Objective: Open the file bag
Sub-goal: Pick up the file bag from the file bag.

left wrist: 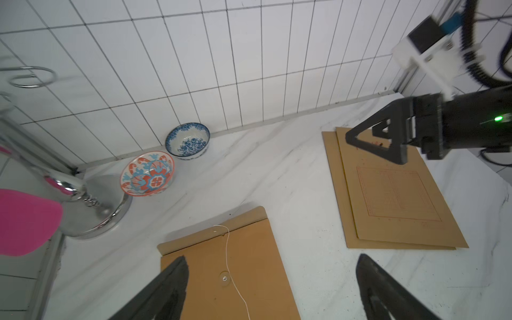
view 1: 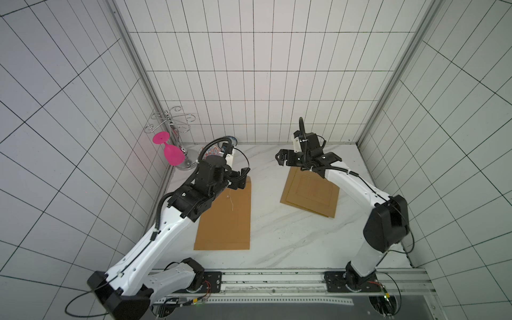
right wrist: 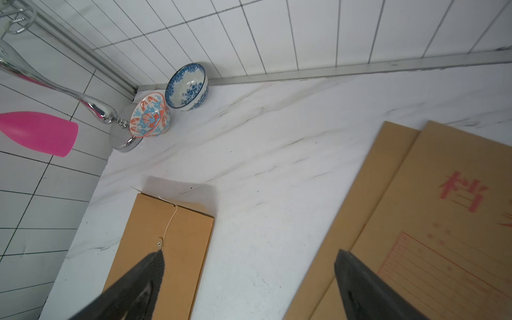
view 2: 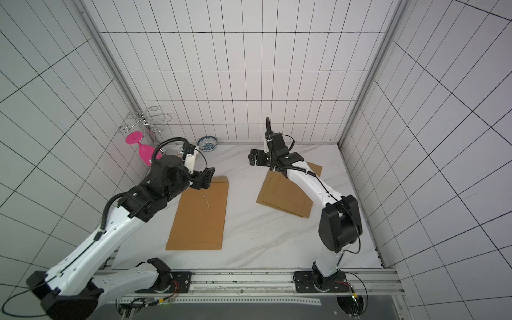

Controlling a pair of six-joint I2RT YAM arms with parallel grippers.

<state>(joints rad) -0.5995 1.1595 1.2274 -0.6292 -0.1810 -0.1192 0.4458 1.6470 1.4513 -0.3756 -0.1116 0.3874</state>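
The file bag [view 1: 224, 219] [view 2: 199, 219] is a brown envelope lying flat on the left half of the marble table. Its white string [left wrist: 227, 249] trails loose from the flap [left wrist: 213, 230] past the round button [left wrist: 225, 278], and the flap's far end stands slightly raised. My left gripper [view 1: 243, 178] [left wrist: 273, 259] hovers above the bag's far end, open, with nothing between its fingers. My right gripper [view 1: 280, 159] [right wrist: 249, 252] hangs over the table's middle back, open and empty, pointing toward the bag. It also shows in the left wrist view, where the right gripper [left wrist: 368, 141] sits above the other envelopes.
A stack of brown envelopes [view 1: 310, 194] [right wrist: 429, 221] with red print lies under the right arm. A chrome glass rack [view 1: 171, 122] holding a pink glass [view 1: 171, 155] stands in the back left corner, beside an orange-patterned bowl [left wrist: 147, 174] and a blue-patterned bowl [view 2: 207, 143].
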